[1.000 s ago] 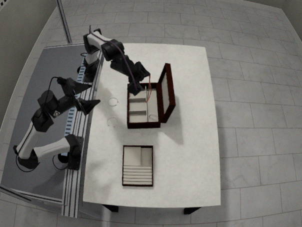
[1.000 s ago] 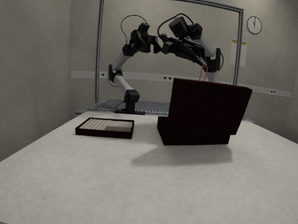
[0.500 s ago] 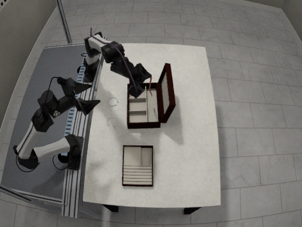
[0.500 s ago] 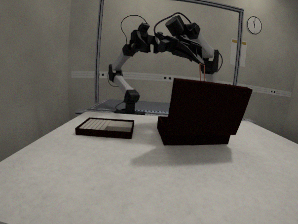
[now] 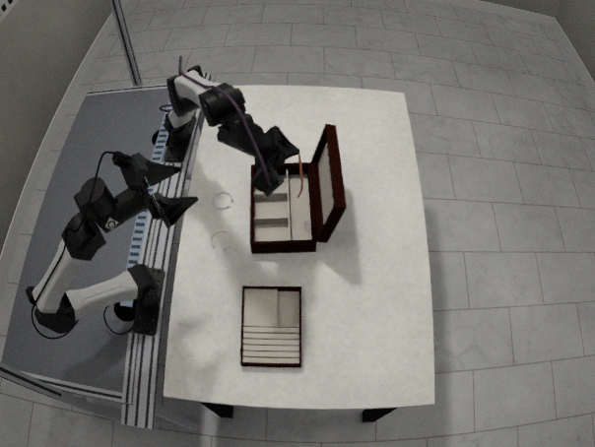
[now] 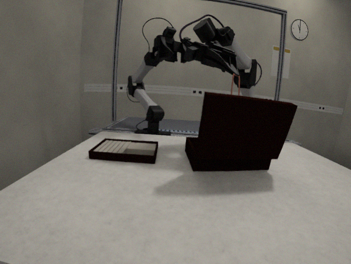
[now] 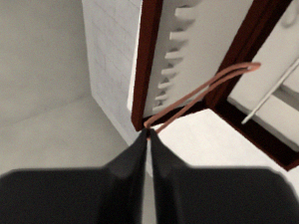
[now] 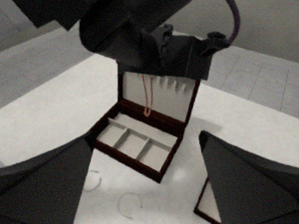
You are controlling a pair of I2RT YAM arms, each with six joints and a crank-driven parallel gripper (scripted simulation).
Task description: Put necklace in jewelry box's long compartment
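Pale-walled room, coppery necklace [image 5: 301, 178] [image 6: 232, 85] [image 7: 214, 85] (slender).

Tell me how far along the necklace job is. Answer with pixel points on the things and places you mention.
Done: the dark red wooden jewelry box [image 5: 283, 247] [image 8: 131, 160] stands open, both thin silvery bangles lying outside on the white table. In hand: the left gripper [image 5: 298, 152] [image 7: 149, 130] pinches the thin coppery necklace [image 5: 301, 177] [image 6: 235, 76] [image 7: 209, 88] [image 8: 147, 106], dangling over the box. Left: lower all of it into the long compartment and release.

The white counter [image 5: 379, 315] [image 6: 174, 221] [image 8: 55, 104] carries the open jewelry box [image 5: 283, 246] [image 6: 232, 164] [image 8: 131, 161], below the left pincer [image 5: 298, 152] [image 6: 237, 74] [image 7: 149, 130]. Two bangles [image 5: 231, 201] [image 8: 141, 202] lie between that box and the right pincer [image 5: 188, 184] [image 8: 147, 133]; a divided tray [image 5: 300, 325] [image 6: 123, 157] [image 8: 206, 216] lies farther from the left pincer than the box.
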